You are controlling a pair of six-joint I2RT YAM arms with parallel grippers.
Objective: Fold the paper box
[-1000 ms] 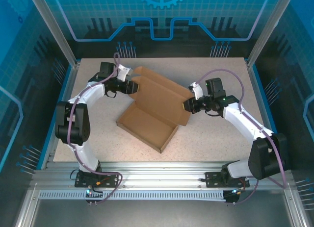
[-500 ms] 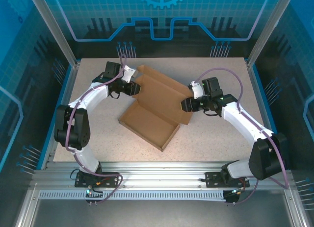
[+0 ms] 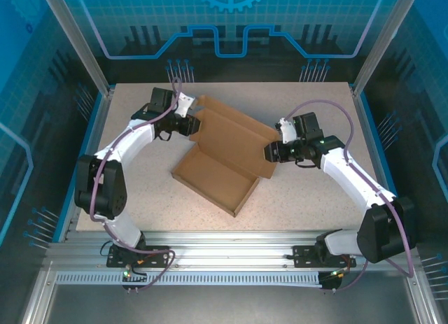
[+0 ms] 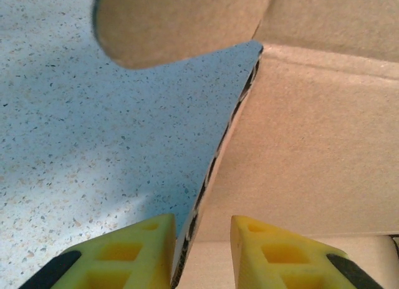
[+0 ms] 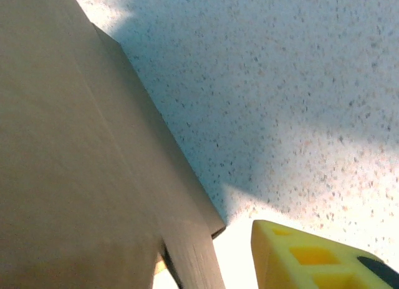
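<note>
The paper box (image 3: 213,175), plain brown cardboard, lies in the middle of the table with its tray part toward me and its lid panel (image 3: 234,138) tilted up behind it. My left gripper (image 3: 195,124) is at the lid's far left corner. In the left wrist view its jaws (image 4: 202,254) straddle the cardboard's edge (image 4: 215,170); the edge rests against the left finger and the right finger (image 4: 274,251) stands apart from it. My right gripper (image 3: 267,154) is open beside the lid's right flap (image 5: 81,151). One yellow finger (image 5: 305,254) stands clear of the flap and the other is hidden behind it.
The speckled tabletop (image 3: 308,198) has a blue rim (image 3: 369,138) on its sides and an aluminium rail (image 3: 224,240) at the near edge. Metal posts (image 3: 77,40) and clear panels enclose the cell. Purple cables loop along both arms.
The right gripper has let go of the right flap, opened and drawn slightly right. The left gripper has narrowed around the lid's left edge and pushed in a little.
</note>
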